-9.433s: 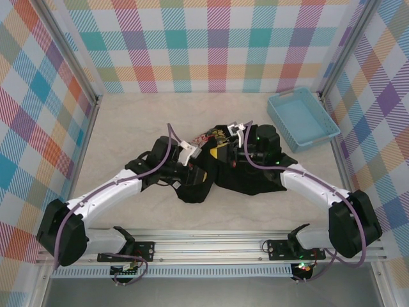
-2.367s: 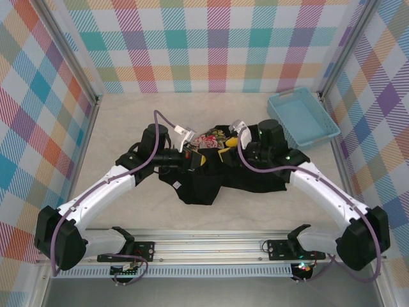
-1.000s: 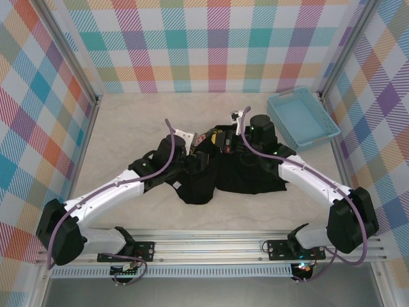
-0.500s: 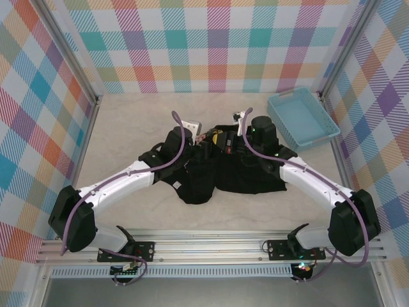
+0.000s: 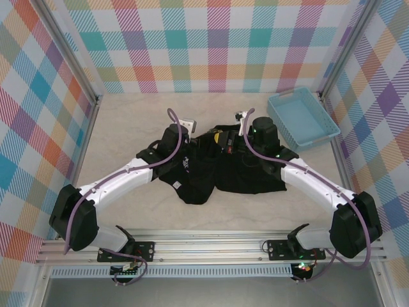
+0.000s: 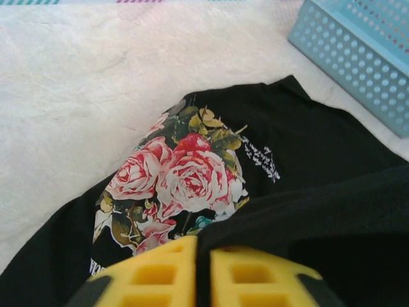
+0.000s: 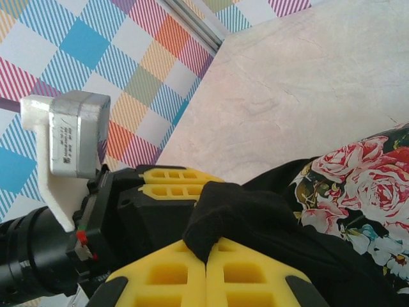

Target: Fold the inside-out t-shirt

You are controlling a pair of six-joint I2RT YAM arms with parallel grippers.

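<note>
The inside-out t-shirt (image 5: 246,171) lies crumpled and black on the table's middle. Its rose print (image 6: 185,182) faces up, and it also shows at the right edge of the right wrist view as rose print (image 7: 367,185). My left gripper (image 5: 199,146) is at the shirt's upper middle part, its yellow fingers (image 6: 160,275) shut on a fold of black cloth. Close beside it, my right gripper (image 5: 225,141) is shut on a raised tuft of the same cloth (image 7: 236,211). In the right wrist view the left gripper (image 7: 176,182) sits just behind that tuft.
A light blue perforated basket (image 5: 301,118) stands at the back right, with its corner as the basket (image 6: 358,51) in the left wrist view. Bare pale tabletop (image 5: 128,118) surrounds the shirt. Checked walls and metal frame posts enclose the table.
My left gripper has closed on the black cloth next to the right gripper. The right gripper stays shut on its tuft, hardly moved.
</note>
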